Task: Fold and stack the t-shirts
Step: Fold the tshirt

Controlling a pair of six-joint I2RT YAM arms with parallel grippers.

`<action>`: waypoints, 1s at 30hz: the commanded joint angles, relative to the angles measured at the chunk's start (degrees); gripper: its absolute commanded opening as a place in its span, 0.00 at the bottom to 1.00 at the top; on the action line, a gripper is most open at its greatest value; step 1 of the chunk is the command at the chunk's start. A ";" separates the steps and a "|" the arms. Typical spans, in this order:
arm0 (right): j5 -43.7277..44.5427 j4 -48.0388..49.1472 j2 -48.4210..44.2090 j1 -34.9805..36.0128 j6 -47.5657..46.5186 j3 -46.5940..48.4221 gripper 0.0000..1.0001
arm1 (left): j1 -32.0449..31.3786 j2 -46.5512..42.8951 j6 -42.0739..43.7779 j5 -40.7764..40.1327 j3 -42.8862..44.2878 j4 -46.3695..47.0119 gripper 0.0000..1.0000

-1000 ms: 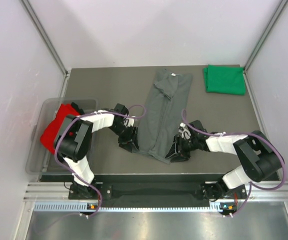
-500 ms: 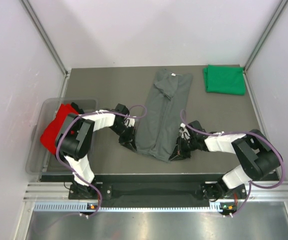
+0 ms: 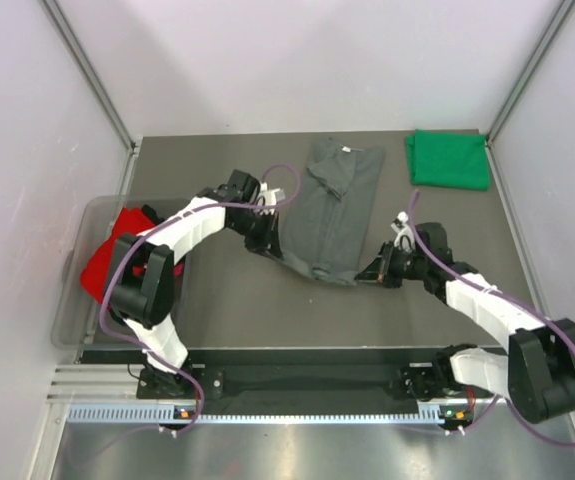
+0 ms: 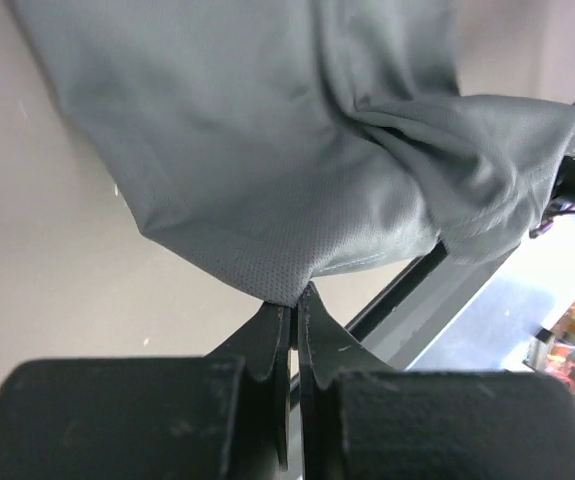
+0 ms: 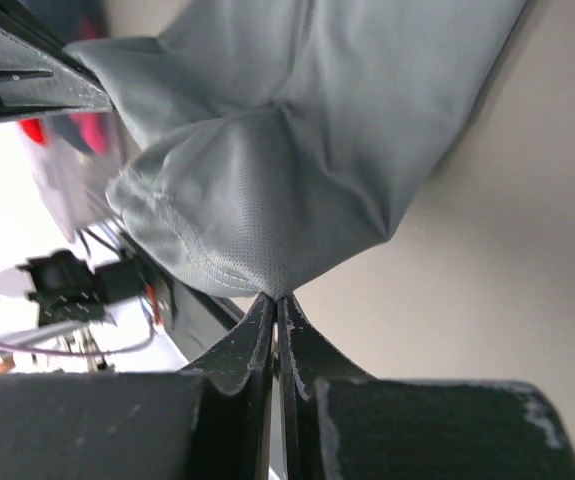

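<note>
From above, grey t-shirt lies on table, narrowed lengthwise, near hem raised btw left gripper and right gripper. Green t-shirt sits folded far right; red t-shirt waits in tub. Left wrist: jaws pinched shut on a hem corner. Right wrist: same, clamped on the other corner. Approx one shirt done, grey mid-fold, stacking left.

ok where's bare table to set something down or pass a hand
Widest bare strip: the table's near edge, between the left arm and right arm, in front of the grey shirt. Also the far-left corner beyond the tub, beside that shirt, and the patch between the green shirt and the right arm. Crowded at the grey hem, where both jaws pinch.
</note>
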 commanded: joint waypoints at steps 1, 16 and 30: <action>-1.83 1.30 -3.34 -4.21 -1.40 2.16 0.00 | 0.02 -1.86 2.65 1.08 5.77 -1.56 0.00; -1.48 5.51 4.30 -10.81 -11.77 14.28 0.00 | 0.02 14.04 5.02 -1.73 27.93 -3.76 0.00; -0.86 7.10 18.71 -11.52 -17.75 24.05 0.00 | 0.11 26.44 6.87 -7.10 44.98 -4.73 0.00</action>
